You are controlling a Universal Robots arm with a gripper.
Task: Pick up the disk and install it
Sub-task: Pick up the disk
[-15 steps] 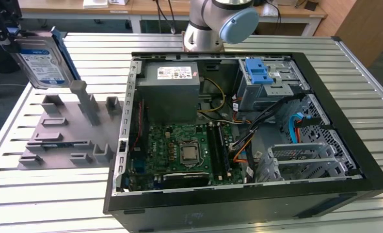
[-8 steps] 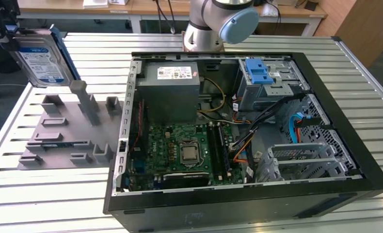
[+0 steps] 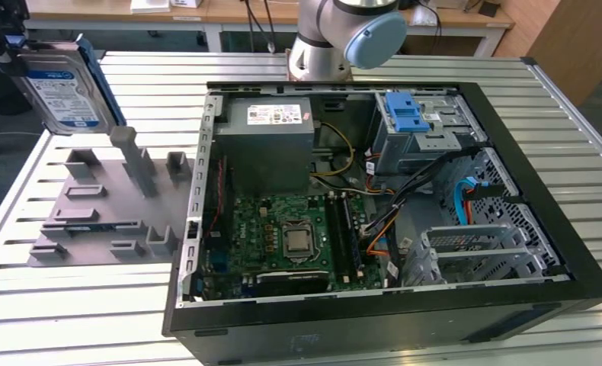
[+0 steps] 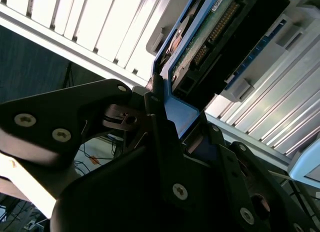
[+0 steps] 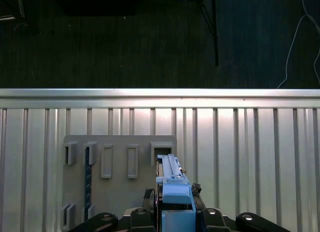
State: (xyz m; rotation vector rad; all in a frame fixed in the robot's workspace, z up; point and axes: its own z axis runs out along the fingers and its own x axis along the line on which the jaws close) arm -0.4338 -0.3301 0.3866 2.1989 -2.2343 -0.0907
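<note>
Disk, a flat silver-metal hard drive with blue-and-white label and blue plastic side rails [image 3: 65, 88], hangs on edge in the air at the exterior view's upper left, above the far end of the grey slotted plastic fixture [image 3: 97, 206]. Black gripper [image 5: 176, 214] is clamped on its blue-railed end. Open black computer case [image 3: 545, 252] lies on the slatted metal table [image 3: 78, 305], at the exterior view's right of the fixture.

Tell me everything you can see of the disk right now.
The disk is a flat silver-metal drive with a blue-and-white label and blue plastic side rails. It hangs on edge in the air, tilted, at the exterior view's left above the grey slotted holder. The second wrist view shows its green circuit board and connector. The gripper has its jaws shut on one blue rail.
</note>
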